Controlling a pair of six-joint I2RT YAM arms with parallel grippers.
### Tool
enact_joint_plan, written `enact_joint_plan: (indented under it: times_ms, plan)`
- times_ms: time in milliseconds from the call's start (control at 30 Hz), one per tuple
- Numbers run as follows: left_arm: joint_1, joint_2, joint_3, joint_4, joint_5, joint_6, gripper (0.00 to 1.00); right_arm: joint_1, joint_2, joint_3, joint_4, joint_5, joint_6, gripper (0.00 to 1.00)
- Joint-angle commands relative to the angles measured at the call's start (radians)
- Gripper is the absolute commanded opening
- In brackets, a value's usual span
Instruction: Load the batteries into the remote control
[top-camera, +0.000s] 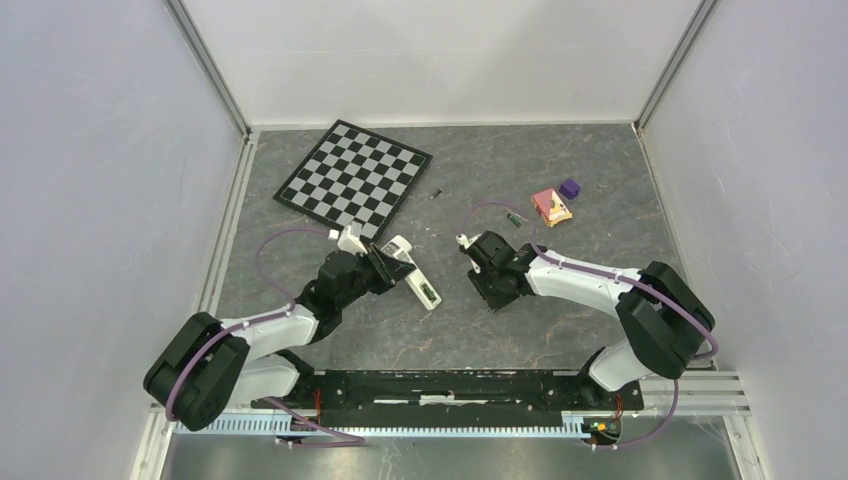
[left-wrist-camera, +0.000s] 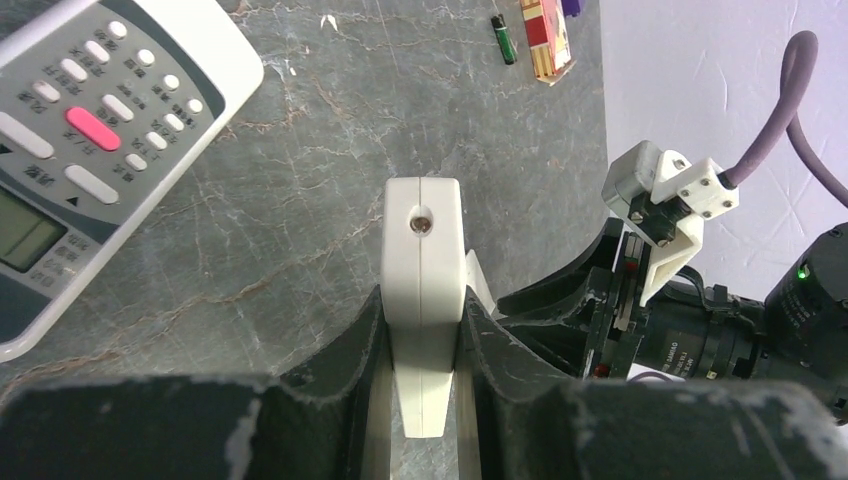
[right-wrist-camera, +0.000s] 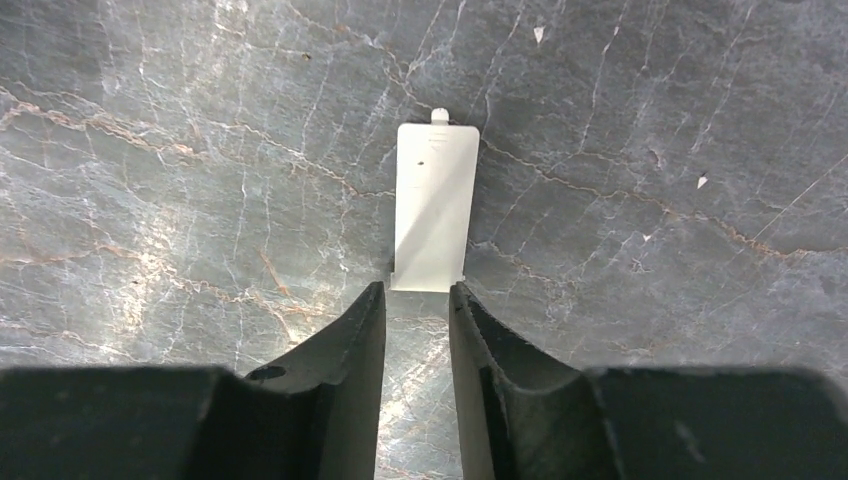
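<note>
The left end effector (left-wrist-camera: 422, 305) is clamped on a white remote control (left-wrist-camera: 422, 235) turned back side up. The right end effector (right-wrist-camera: 417, 292) is slightly apart and empty, its tips at a battery cover (right-wrist-camera: 435, 205). A green battery (top-camera: 515, 219) lies towards the worktop's (top-camera: 560, 330) far edge.

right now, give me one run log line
left claw: shut on remote, back side up | right claw: open, tips at cover lying on table | green battery: loose, not loaded

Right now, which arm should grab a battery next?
Probably the right. The right gripper is empty, jaws apart by the loose battery cover, and the green battery lies nearer it. The left gripper is clamping a white remote.
</note>
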Motion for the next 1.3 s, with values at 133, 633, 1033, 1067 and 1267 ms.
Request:
enact_joint_plan:
  times_ms: [133,633,1033,1067,1267]
  plan:
    - [-0.021,0.036,0.051,0.111,0.013,0.023,0.02,0.006,-0.001,0.042,-0.068,0.052,0.009,0.53]
    - [-0.031,0.026,0.04,0.112,0.004,0.029,0.02,-0.014,0.071,0.029,-0.004,-0.022,-0.003,0.52]
    - [-0.065,0.013,0.001,0.136,-0.05,0.014,0.02,-0.037,0.091,-0.025,0.029,-0.039,0.005,0.4]
    - [-0.082,0.017,-0.006,0.146,-0.072,0.01,0.02,-0.04,0.092,-0.029,0.03,-0.04,0.003,0.41]
    - [-0.189,0.059,-0.04,0.19,-0.253,-0.071,0.02,-0.055,0.106,-0.057,0.057,-0.055,-0.02,0.41]
